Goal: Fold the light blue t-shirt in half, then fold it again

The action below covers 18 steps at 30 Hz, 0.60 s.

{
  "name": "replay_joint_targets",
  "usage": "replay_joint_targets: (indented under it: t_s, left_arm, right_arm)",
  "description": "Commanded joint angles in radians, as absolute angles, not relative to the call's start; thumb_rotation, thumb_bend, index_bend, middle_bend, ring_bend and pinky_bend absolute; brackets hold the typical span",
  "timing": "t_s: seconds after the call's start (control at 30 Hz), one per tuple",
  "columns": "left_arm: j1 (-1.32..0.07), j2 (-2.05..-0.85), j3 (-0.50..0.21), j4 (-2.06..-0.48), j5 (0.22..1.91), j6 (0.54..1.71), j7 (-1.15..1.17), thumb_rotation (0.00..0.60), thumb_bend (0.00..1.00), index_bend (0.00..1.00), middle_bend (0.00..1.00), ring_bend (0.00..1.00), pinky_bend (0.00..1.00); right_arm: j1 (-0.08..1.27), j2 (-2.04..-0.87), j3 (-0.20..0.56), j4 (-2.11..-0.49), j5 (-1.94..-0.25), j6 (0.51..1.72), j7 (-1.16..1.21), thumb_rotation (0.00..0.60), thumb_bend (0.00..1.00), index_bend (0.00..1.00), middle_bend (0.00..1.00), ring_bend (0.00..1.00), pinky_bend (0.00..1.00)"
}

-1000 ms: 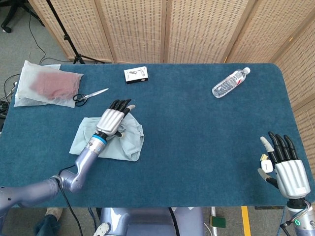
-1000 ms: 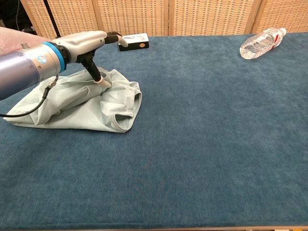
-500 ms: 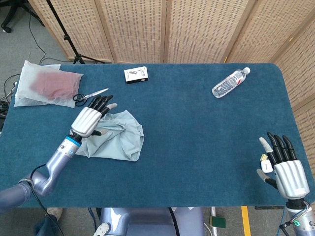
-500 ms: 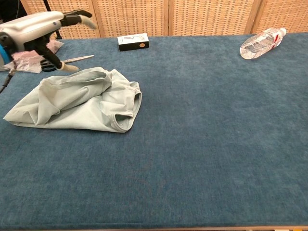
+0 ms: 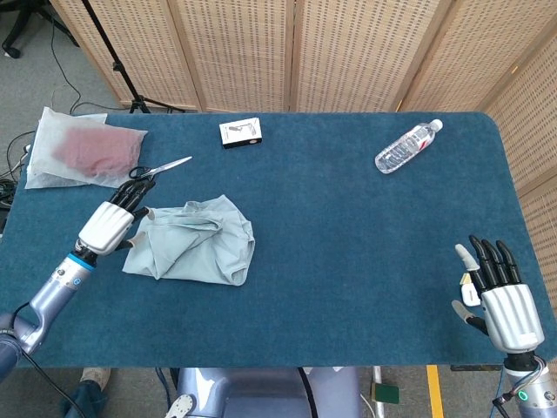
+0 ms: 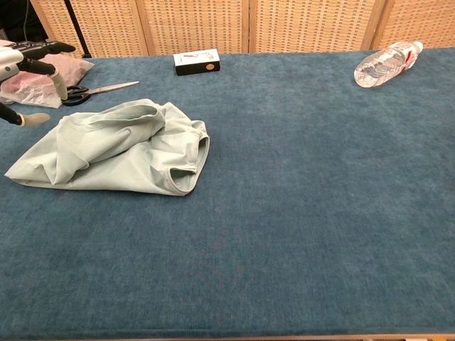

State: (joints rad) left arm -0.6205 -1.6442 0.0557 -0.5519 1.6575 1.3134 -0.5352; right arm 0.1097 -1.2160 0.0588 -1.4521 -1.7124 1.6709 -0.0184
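The light blue t-shirt (image 5: 191, 241) (image 6: 117, 148) lies crumpled in a rough folded heap on the left part of the blue table, with a sleeve opening at its right edge. Just left of the shirt, my left hand (image 5: 111, 221) (image 6: 25, 60) hovers with fingers spread and holds nothing; only its fingertips show in the chest view. At the table's near right corner my right hand (image 5: 496, 294) is raised, fingers apart, empty, and absent from the chest view.
Scissors (image 5: 159, 168) (image 6: 99, 89) lie behind the shirt. A plastic bag with red cloth (image 5: 83, 150) sits at the far left, a small white box (image 5: 240, 132) (image 6: 197, 62) at the back, a water bottle (image 5: 407, 145) (image 6: 386, 62) at the back right.
My left hand has lifted off the shirt and drawn back to the left, letting the cloth go. The shirt stays bunched. The right hand has barely moved.
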Motion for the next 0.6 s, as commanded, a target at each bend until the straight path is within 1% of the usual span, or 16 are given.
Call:
replay_joint_targets:
  t_s: [0.03,0.33,0.6]
  left_arm:
    - [-0.611,-1.675,0.07,-0.506,1.672,1.331,-0.559,0.6,0.31,0.46,0.0,0.0,0.0]
    - [-0.606,-1.752,0.083,-0.379,1.684,1.337,-0.563,0.6,0.31,0.46,0.0,0.0,0.0]
    - [-0.595,-1.785,0.095,-0.288,1.687,1.339,-0.596,0.6,0.3,0.46,0.0,0.0,0.0]
  right_arm:
    - [0.11,-1.216,0.059,-1.452,-1.712,1.671,-0.019,0.6,0.0,0.0,0.0,0.0,0.0]
    - [0.11,-1.218,0.058,-1.45,-1.712,1.667,-0.02,0.6,0.0,0.0,0.0,0.0,0.0]
    - [0.109,-1.218,0.059,-1.451,-1.708,1.667,-0.018,0.6,0.0,0.0,0.0,0.0,0.0]
